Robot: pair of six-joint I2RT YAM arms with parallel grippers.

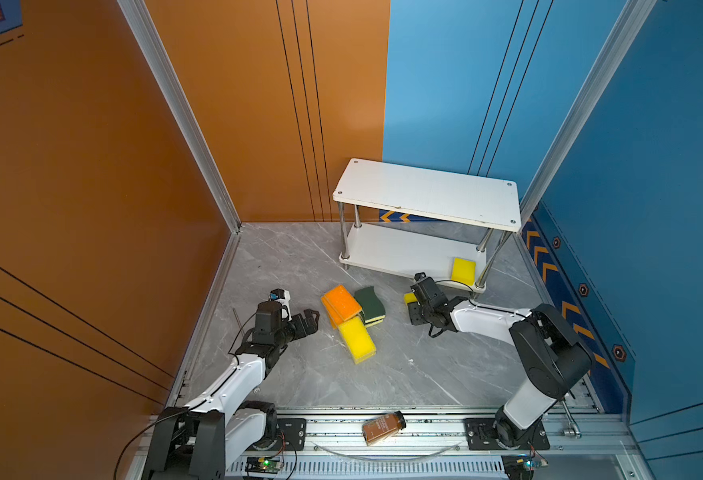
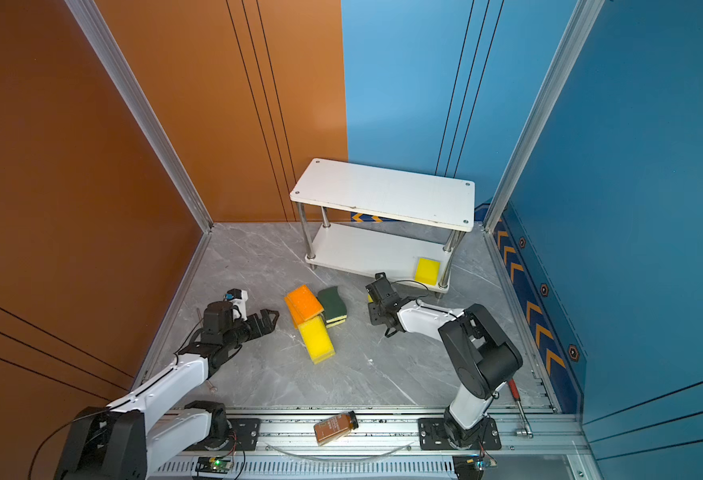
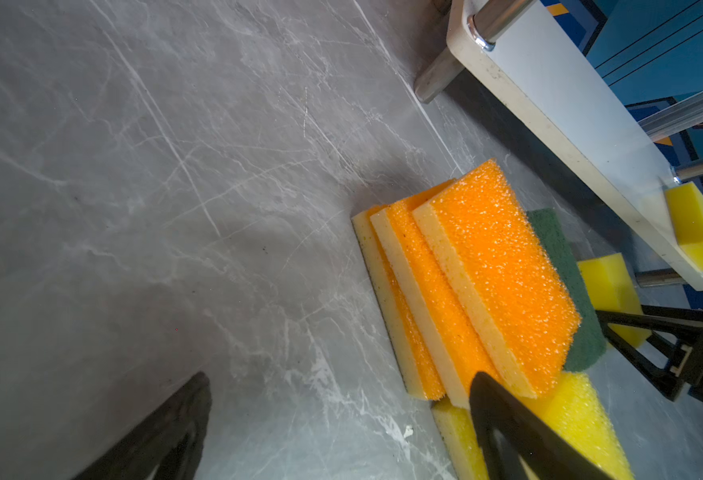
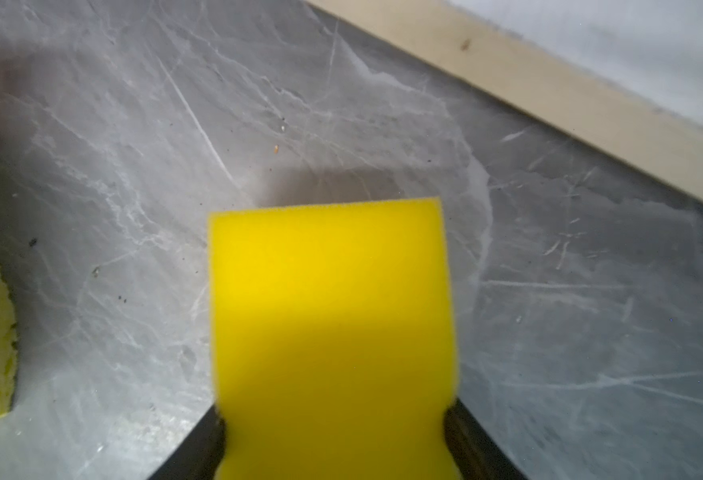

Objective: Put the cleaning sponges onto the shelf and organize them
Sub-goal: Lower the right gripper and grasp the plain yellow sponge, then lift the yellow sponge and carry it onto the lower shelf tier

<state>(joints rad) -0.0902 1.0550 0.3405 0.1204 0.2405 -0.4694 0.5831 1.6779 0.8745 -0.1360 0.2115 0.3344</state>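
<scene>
While your right gripper (image 4: 335, 422) clenches a yellow sponge (image 4: 329, 307) between its fingers, most of it past the tips, your left gripper (image 1: 307, 321) gapes empty, orange-topped sponges (image 3: 491, 282) just ahead of one finger.

A brown bottle (image 1: 383, 427) lies on its side on the front rail (image 1: 432, 429).

White 2-tier shelf (image 1: 424, 191), upright; 1 shelved yellow sponge (image 1: 463, 270) lies flat at the right end of its lower board (image 1: 403, 253). In front, touching: 3 orange-topped sponges (image 3: 495, 274) leaning overlapped, green-topped sponges (image 1: 369, 303) stacked, yellow sponges (image 1: 356, 338) stacked. Apart, near the shelf: 1 pinched yellow sponge (image 4: 333, 311), sides squeezed.
</scene>
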